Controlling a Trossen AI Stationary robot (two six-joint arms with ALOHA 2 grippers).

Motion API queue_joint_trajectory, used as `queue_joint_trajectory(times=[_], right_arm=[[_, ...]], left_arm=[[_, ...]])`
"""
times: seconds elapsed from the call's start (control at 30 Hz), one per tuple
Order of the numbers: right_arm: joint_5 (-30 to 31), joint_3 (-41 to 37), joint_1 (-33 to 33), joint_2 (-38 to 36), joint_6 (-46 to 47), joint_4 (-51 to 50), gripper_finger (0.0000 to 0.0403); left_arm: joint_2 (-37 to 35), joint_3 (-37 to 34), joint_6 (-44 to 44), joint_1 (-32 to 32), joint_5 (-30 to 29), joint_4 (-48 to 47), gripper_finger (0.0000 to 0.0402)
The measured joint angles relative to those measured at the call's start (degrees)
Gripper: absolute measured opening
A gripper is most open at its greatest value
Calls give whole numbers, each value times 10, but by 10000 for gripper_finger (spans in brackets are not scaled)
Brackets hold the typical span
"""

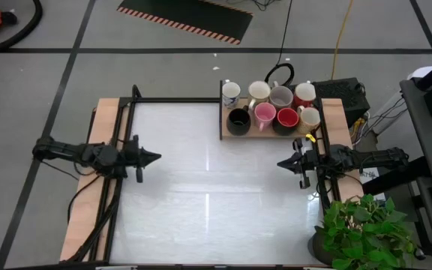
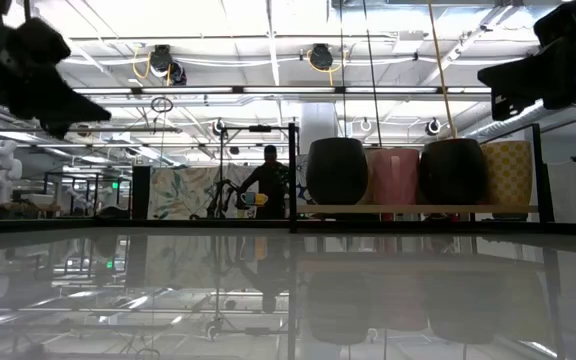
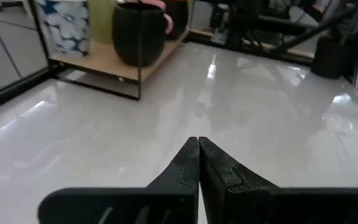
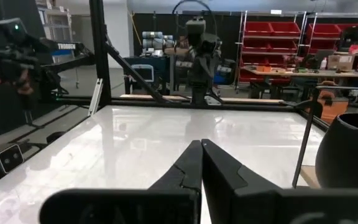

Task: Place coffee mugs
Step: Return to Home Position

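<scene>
Several coffee mugs stand in two rows on a wooden tray (image 1: 223,133) at the table's far right: a black mug (image 1: 238,121), a pink mug (image 1: 265,114), a red mug (image 1: 287,118), a cream mug (image 1: 309,116), and behind them a white mug with blue marks (image 1: 231,92), another white one (image 1: 259,91), a grey mug (image 1: 281,96) and a second red mug (image 1: 304,93). My left gripper (image 1: 156,157) hovers shut at the table's left edge, pointing right. My right gripper (image 1: 280,163) hovers shut at the right edge, pointing left. Both hold nothing.
The white tabletop (image 1: 208,187) lies between the two arms. A potted green plant (image 1: 366,229) stands at the near right corner. A dark frame post (image 3: 138,56) rises at the tray's corner. A person (image 2: 268,180) stands far off in the room beyond.
</scene>
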Motion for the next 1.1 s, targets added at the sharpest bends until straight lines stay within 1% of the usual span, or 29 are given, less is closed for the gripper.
queue_joint_trajectory(times=[0.1,0.23,0.37,0.5,0.7,0.77,1.0,1.1], right_arm=[[0,0,0,0,-3,1,0],[0,0,0,0,-4,1,0],[0,0,0,1,-5,1,0],[0,0,0,2,-5,1,0],[0,0,0,1,-5,1,0],[0,0,0,1,-5,1,0],[0,0,0,2,-5,1,0],[0,0,0,1,-5,0,0]], left_arm=[[0,-46,4,-5,6,52,1],[15,-58,26,-11,8,115,1],[14,-66,58,-12,9,143,1],[-1,-66,81,-12,29,142,1],[-59,-66,123,-11,30,142,1],[-61,-64,135,-6,34,141,1],[-61,-63,141,22,107,125,1],[-61,-63,153,37,125,123,1]])
